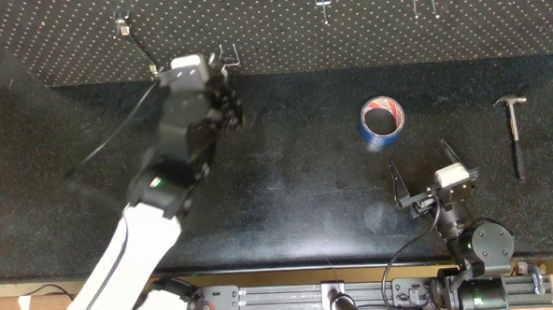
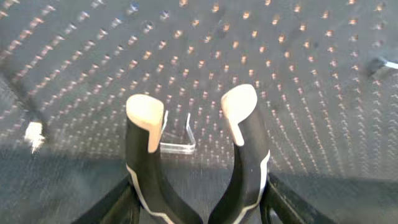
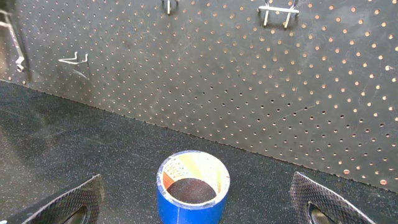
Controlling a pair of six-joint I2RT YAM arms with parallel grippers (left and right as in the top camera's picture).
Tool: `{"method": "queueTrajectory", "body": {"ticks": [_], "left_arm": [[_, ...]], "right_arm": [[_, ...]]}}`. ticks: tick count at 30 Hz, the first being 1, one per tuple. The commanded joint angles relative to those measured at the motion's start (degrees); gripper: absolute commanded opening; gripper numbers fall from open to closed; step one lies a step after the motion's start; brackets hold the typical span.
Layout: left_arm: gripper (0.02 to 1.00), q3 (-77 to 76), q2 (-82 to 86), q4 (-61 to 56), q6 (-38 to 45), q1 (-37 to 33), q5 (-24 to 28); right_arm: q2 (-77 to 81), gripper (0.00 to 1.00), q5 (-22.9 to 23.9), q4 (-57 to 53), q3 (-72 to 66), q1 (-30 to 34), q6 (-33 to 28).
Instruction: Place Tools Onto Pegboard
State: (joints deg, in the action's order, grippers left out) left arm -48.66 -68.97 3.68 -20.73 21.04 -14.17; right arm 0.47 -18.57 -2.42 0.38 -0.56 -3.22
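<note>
My left gripper is raised against the black pegboard, open, its white pads on either side of a small wire hook; nothing is between them. In the top view this gripper sits just under the hook. A blue tape roll stands upright on the dark table, right of centre. My right gripper rests low in front of it, open wide, its dark fingers flanking the roll from a distance. A hammer lies at the far right.
More hooks hang on the pegboard: one with a white tag at the left, one in the middle and a double one at the right. The dark table lies bare between the two arms.
</note>
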Motion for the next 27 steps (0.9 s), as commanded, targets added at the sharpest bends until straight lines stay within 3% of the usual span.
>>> {"method": "queueTrajectory", "body": {"ticks": [1,8,13,27], "left_arm": [[0.027,0.1,-9.0,-17.4,9.5,-0.1,-7.1],[0.027,0.1,-11.8,-30.7,12.3,-2.3,-8.5],[0.027,0.1,-12.2,-31.6,16.2,-2.8,-9.1],[0.027,0.1,-19.1,-39.4,16.8,-3.5,-9.2]], "right_arm": [[-0.4,0.976,0.0,-0.3,-0.2,-0.5,1.1],[-0.4,0.976,0.0,-0.3,-0.2,-0.5,1.1],[-0.4,0.976,0.0,-0.3,-0.2,-0.5,1.1],[-0.4,0.976,0.0,-0.3,-0.2,-0.5,1.1]]}}
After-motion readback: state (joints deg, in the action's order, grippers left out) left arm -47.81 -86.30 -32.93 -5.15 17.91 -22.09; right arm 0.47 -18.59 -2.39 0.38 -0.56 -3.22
